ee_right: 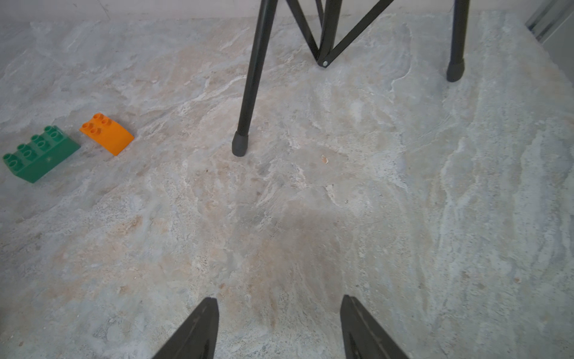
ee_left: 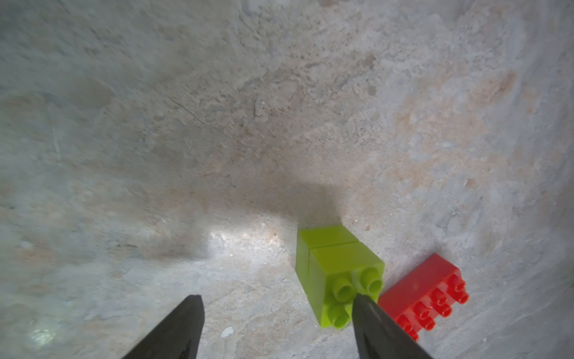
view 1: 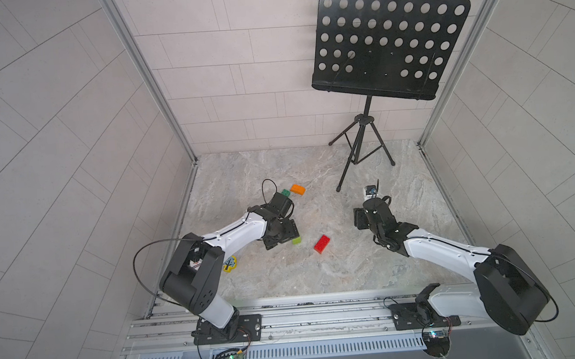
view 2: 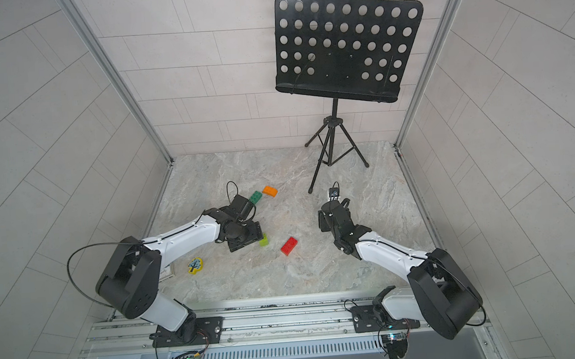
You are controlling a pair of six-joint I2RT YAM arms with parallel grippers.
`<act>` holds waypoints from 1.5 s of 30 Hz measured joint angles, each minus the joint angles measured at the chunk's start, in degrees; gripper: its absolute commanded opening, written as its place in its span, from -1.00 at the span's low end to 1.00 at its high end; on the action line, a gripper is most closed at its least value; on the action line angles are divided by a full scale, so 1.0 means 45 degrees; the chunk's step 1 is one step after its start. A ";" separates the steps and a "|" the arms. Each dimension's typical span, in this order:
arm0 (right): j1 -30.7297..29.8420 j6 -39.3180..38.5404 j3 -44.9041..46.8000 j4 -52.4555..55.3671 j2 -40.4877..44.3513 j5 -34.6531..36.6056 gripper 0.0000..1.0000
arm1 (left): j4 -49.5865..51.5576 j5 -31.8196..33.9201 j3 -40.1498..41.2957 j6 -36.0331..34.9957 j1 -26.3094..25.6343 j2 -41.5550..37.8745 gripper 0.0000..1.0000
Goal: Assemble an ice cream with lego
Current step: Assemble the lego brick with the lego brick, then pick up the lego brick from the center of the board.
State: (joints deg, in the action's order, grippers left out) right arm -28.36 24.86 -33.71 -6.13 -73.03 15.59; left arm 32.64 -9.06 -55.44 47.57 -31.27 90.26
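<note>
- Well, in both top views the lime-green stem sits just beside the red brick.
- Left wrist: left claw gapes empty; the stem looks light, rigid and slick, so I'd pinch its flat sides.
- Right wrist: right claw open, empty.

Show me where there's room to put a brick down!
Biggest bare patch: middle of the table, between red brick, orange brick and right gripper. Another runs along the near edge, from yellow piece to right arm. Crowded: by the left gripper, where lime stack and red brick sit close, and under the stand.
</note>
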 measured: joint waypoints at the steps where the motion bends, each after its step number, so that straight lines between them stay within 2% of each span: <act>1: 0.0049 0.0083 0.0000 0.0024 0.0005 0.0078 0.34 | 0.0097 0.0039 -0.0073 -0.0063 0.0000 -0.0083 0.79; 7: 0.0243 0.0607 -0.0083 0.0729 -0.0029 0.0845 0.33 | 0.0393 0.0170 -0.0559 -0.0549 -0.0005 -0.0767 0.90; 10: 0.0680 0.1404 -0.0238 0.1588 0.0102 0.1331 0.28 | 0.0840 0.0335 -0.0923 -0.1098 -0.0039 -0.1258 1.00; 13: 0.2161 0.2433 -0.0733 0.2968 0.0607 0.1059 0.26 | 0.1642 0.0797 -0.1642 -0.1948 -0.0267 -0.1622 1.00; 17: 0.4886 0.3735 -0.1666 0.5333 0.1350 0.0311 0.26 | 0.2263 0.1938 -0.2118 -0.3123 -0.1161 -0.2176 1.00; 19: 0.5863 0.4303 -0.2006 0.6688 0.1588 0.0228 0.29 | 0.2429 0.2200 -0.1967 -0.3458 -0.1520 -0.2458 1.00; 21: 0.6416 0.4609 -0.2215 0.7864 0.1651 0.0146 0.44 | 0.2633 0.2161 -0.1865 -0.3687 -0.1836 -0.2603 1.00; 30: 0.6878 0.5678 -0.2759 1.0375 -0.0165 -0.1180 0.49 | 0.2725 0.1768 -0.1671 -0.3920 -0.2001 -0.3575 1.00; 42: 0.6863 0.7169 -0.3711 1.0506 -0.2793 -0.2453 0.49 | 0.2603 0.0471 -0.1540 -0.3920 -0.2001 -0.3594 1.00; 45: 0.6863 0.7266 -0.4099 1.0394 -0.3444 -0.2535 0.41 | 0.2589 0.0282 -0.1511 -0.3915 -0.2001 -0.3604 1.00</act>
State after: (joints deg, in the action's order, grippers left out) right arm 2.52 57.56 -52.16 40.64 -88.53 4.19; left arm 44.29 -7.79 -62.24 29.95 -40.27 74.04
